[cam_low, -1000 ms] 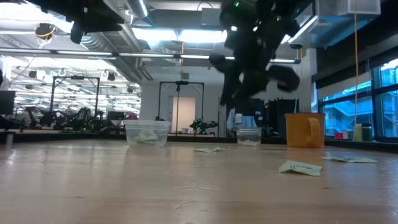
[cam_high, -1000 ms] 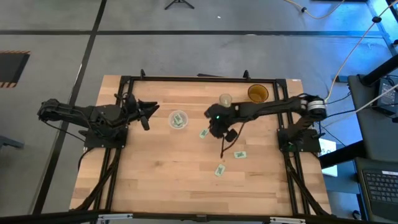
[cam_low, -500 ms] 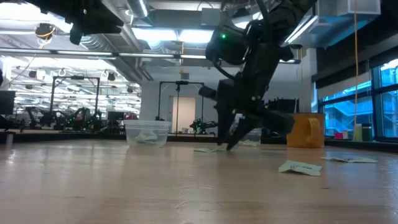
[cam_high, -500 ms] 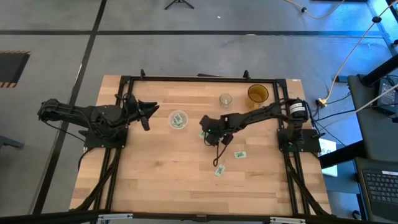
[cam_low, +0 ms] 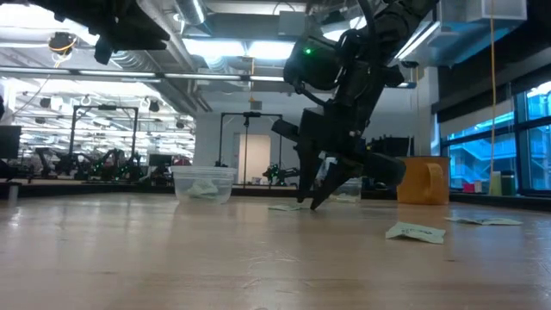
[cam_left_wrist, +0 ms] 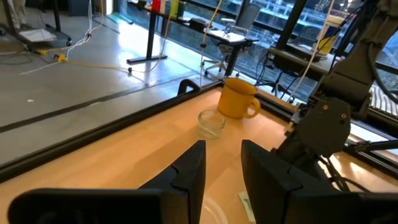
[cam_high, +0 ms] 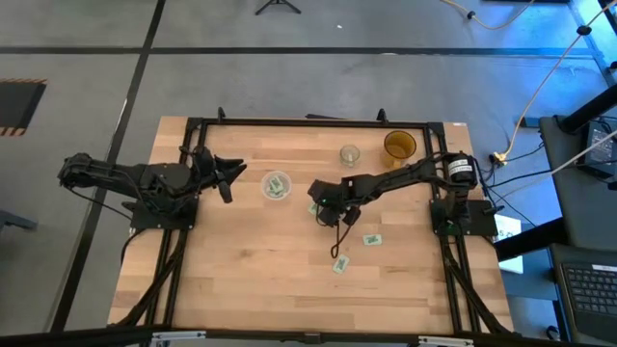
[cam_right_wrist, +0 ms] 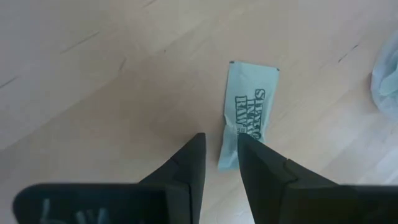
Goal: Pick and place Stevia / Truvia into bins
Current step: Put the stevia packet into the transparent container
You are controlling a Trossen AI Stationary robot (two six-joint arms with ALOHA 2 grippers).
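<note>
A pale green sachet (cam_right_wrist: 250,102) lies flat on the wood, also seen in the low view (cam_low: 287,207). My right gripper (cam_right_wrist: 221,138) is down at its near end (cam_right_wrist: 227,158), tips at table height (cam_low: 313,201). Its fingers are open by a narrow gap. One stands beside that end, the other over it. Two more sachets (cam_high: 372,239) (cam_high: 340,263) lie flat nearer the right arm's base. The wide clear cup (cam_high: 277,185) holds sachets. My left gripper (cam_high: 234,173) waits above the table's left part, fingers a narrow gap apart (cam_left_wrist: 222,149). My right gripper comes at the sachet's near end (cam_right_wrist: 227,158) slanting down from the table's right. One finger (cam_right_wrist: 261,168) covers part of that end. Whether it touches the paper, I cannot tell. The sachet lies flat on the table.
A small clear cup (cam_high: 349,154) and a yellow mug (cam_high: 399,145) stand near the far edge, right of centre. The wide clear cup (cam_low: 203,183) stands just left of the right gripper. Bare wood stretches along the near half of the table (cam_high: 241,280).
My right gripper has come down from well above the table to the sachet near the wide cup. Over the last half second it has hardly moved. The sachets lie where they were.
</note>
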